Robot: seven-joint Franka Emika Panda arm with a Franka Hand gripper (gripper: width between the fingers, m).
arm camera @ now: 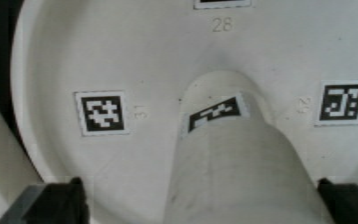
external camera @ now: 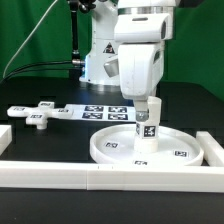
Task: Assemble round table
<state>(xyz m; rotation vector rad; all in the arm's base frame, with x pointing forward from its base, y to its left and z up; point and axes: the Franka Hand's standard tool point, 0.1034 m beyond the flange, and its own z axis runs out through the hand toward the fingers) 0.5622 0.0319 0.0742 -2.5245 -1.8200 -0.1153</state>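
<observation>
End effector is wide open, its fingers on either side of the upright cylindrical leg, gripping nothing. The leg stands on the round disc, just behind the front border rail. Farther back, the cross-shaped foot lies on the desk, at the exterior view's left.

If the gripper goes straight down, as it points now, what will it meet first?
Probably the leg, upright on the round disc. It stands between the fingers of the open gripper, though depth is unclear.
</observation>
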